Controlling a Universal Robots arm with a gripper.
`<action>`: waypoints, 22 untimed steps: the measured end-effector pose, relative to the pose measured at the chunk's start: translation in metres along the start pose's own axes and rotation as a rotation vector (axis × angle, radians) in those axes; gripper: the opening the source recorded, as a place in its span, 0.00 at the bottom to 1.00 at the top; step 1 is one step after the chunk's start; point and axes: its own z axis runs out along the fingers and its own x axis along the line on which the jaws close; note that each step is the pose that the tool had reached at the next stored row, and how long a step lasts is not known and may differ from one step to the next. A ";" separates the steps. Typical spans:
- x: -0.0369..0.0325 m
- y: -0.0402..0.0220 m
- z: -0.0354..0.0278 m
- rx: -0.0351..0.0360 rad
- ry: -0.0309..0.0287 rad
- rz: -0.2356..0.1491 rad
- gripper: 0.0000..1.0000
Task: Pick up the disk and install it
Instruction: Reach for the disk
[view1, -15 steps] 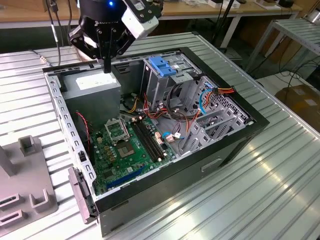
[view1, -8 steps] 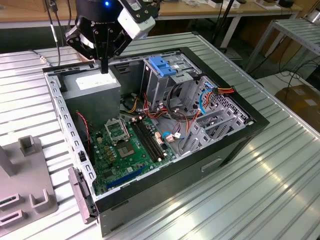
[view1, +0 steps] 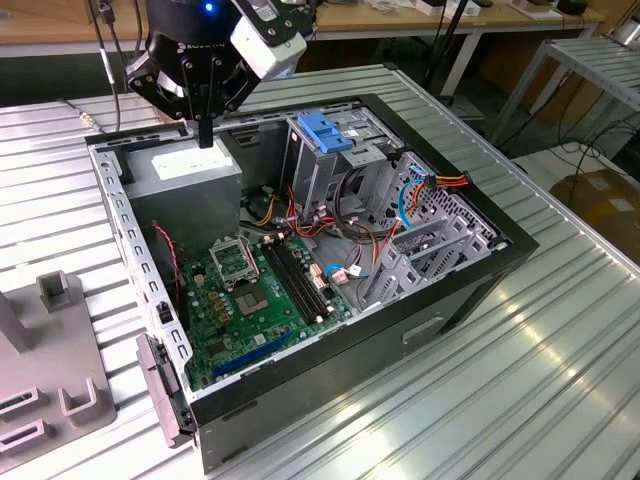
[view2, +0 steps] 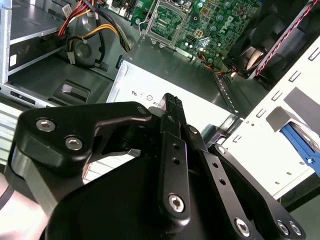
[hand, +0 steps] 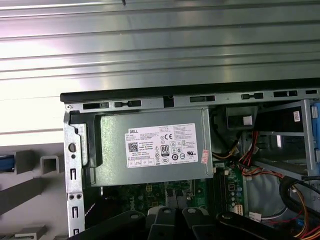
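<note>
- The gripper (view1: 205, 138) hangs just above the power supply (view1: 185, 185), over its white sticker (view1: 185, 164). Its fingers are pressed together with nothing between them.
- The disk (view2: 300, 144) shows as a blue-railed edge beyond the case wall (view2: 260, 130) that flanks the power supply, by the grey holder (view1: 50, 370).
- The motherboard (view1: 245, 300) lies just beside the power supply.

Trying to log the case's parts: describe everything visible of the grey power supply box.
The power supply box is a grey sheet-metal block lying flat in a corner of the open computer case, tight against its frame. A white printed sticker covers part of its upward face. Yellow, red and black cables leave one end. The green motherboard adjoins it. The shut gripper hangs just above the sticker; contact cannot be told.
</note>
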 end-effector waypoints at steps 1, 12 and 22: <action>0.0003 0.0000 0.0000 0.0000 0.0000 0.000 0.11; 0.0042 -0.0003 -0.0001 0.0001 0.0000 0.000 0.11; 0.0071 -0.0005 -0.0002 0.0000 0.0000 0.000 0.11</action>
